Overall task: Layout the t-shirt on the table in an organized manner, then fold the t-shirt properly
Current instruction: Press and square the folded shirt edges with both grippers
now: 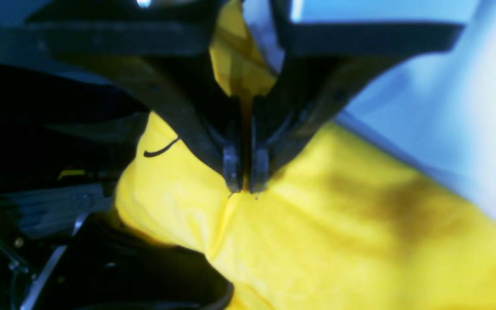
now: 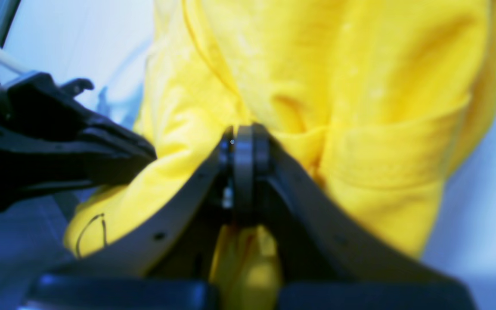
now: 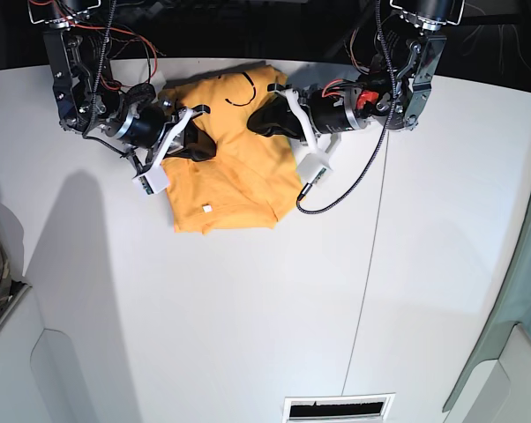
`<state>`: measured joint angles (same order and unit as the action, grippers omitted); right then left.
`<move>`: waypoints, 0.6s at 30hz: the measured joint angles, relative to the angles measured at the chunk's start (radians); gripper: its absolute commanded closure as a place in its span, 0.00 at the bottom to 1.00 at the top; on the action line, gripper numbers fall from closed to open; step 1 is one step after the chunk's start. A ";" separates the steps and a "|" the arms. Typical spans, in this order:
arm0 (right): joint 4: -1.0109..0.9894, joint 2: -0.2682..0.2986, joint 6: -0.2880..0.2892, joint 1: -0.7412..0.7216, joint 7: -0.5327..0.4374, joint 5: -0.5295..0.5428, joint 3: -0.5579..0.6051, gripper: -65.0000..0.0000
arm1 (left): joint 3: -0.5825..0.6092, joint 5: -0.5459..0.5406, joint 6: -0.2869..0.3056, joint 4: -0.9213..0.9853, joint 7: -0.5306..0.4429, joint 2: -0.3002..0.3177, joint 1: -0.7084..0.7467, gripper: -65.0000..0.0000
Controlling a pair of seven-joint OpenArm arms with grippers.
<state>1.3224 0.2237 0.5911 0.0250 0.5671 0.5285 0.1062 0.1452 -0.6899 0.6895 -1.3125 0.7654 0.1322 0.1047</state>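
The tabletop [image 3: 248, 308] carried the shirt [image 3: 239, 189] near its far edge, bunched and unspread; I judged layout unfinished, folding not begun. The left end effector [image 1: 246, 186] and right end effector [image 2: 243, 146] were each clamped on shirt fabric.

Soft matt cloth t-shirt [image 3: 235, 189]

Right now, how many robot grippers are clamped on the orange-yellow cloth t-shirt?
2. The left gripper pinches the orange-yellow cloth t-shirt near its right edge in the base view; the right gripper pinches its left edge.
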 measured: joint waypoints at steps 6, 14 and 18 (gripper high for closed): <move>0.126 -0.002 -0.016 0.000 0.032 0.004 -0.024 1.00 | -0.003 -0.011 -0.001 -0.058 0.076 0.035 -0.028 0.93; 0.188 -0.007 -0.014 -0.070 0.021 -0.076 -0.073 1.00 | -0.002 -0.014 -0.001 -0.130 0.095 0.035 -0.022 0.93; 0.029 -0.011 -0.014 -0.118 -0.008 -0.143 -0.066 1.00 | -0.002 -0.011 -0.001 -0.130 0.098 0.034 -0.022 0.93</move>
<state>1.3510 0.2127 0.5774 -0.0933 0.5587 0.3855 0.0399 0.1436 -0.7006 0.6888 -1.4422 0.8639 0.1665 0.0830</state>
